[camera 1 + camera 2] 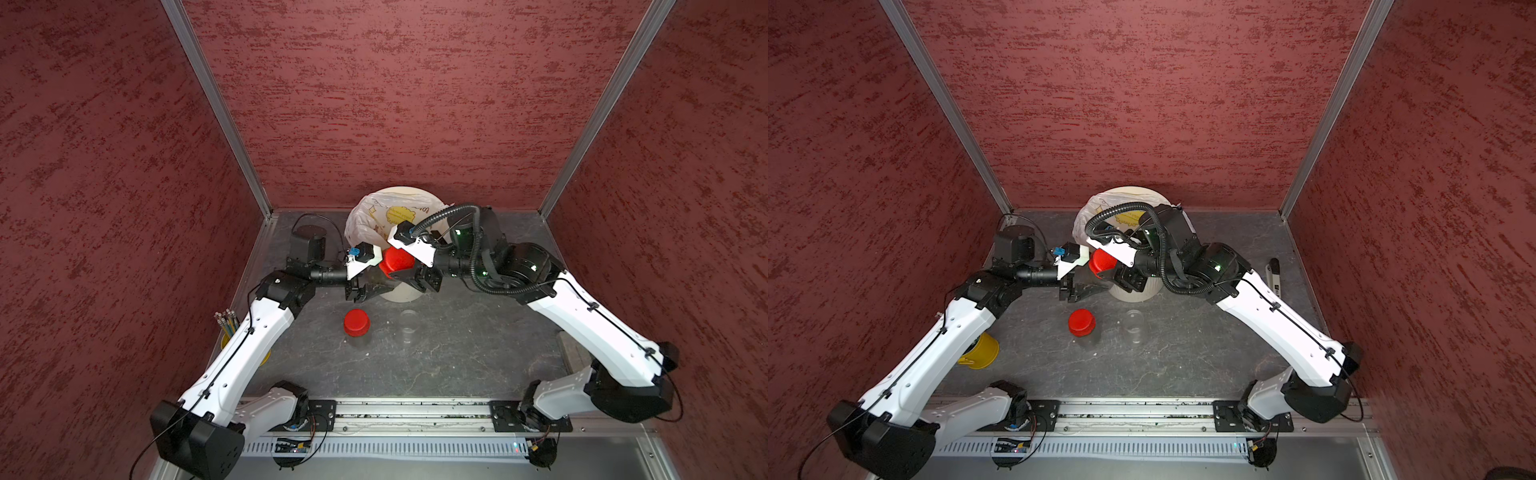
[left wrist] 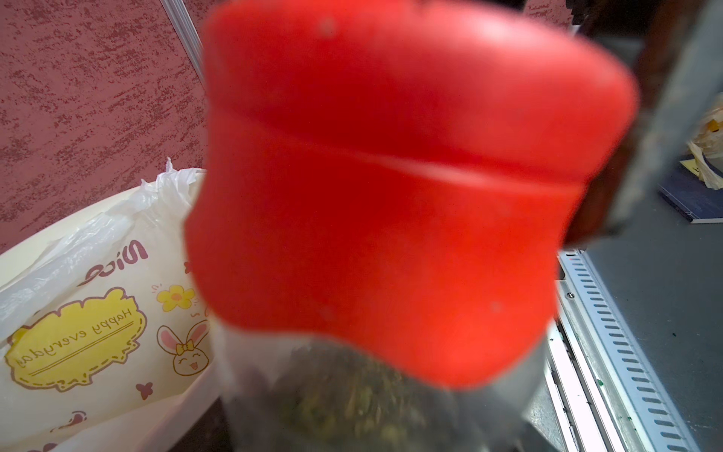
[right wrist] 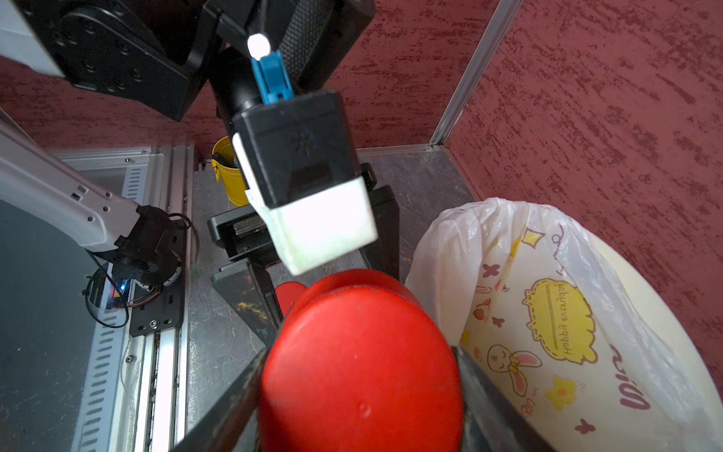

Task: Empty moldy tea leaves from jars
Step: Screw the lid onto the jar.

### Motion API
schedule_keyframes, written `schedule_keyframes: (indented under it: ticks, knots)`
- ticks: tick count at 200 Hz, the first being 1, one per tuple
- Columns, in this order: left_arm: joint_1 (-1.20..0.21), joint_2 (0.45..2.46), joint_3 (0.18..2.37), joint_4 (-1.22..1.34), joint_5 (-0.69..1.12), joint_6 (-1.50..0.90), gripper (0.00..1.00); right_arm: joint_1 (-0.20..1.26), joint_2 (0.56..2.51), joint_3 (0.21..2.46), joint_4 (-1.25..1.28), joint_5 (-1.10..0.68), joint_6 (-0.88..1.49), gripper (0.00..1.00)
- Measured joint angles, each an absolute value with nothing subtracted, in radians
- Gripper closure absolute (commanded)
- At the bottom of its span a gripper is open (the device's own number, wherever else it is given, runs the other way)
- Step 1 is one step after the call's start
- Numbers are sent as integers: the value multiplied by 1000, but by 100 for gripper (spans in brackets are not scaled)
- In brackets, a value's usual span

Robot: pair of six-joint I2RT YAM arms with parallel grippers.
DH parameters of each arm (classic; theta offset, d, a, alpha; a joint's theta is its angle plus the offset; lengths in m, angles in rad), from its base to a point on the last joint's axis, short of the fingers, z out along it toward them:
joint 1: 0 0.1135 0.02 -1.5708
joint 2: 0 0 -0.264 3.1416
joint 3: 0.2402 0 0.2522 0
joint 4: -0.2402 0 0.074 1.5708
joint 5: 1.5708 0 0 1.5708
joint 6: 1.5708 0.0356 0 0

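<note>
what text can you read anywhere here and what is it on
"Nice": bag, mirrored.
"Happy everyday": yellow patch on it, mirrored.
White strip, its label: too small to read.
Yellow slip by the blue book: too blurred.

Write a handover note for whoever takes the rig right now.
Left gripper: shut on a jar with tea leaves inside, in front of the bin.
Right gripper: shut on its red cap, cap still on.
On the table: one capped jar, one uncapped jar that looks empty.
Done: apparently one jar.
Left: uncap and tip the held one, then the capped one.
</note>
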State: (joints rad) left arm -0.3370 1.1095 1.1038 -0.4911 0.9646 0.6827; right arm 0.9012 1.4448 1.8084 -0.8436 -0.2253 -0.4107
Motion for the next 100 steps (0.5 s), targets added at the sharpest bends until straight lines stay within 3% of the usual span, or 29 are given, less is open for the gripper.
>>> schedule_keyframes:
  ticks: [66,100]
  knots:
    - [-337,1110,1104,-482,967,677,39,886,1475,1862,-897,-281,-525,25]
    - [-337,1110,1104,-496,967,656,38,884,1482,1865,-913,-289,-538,8]
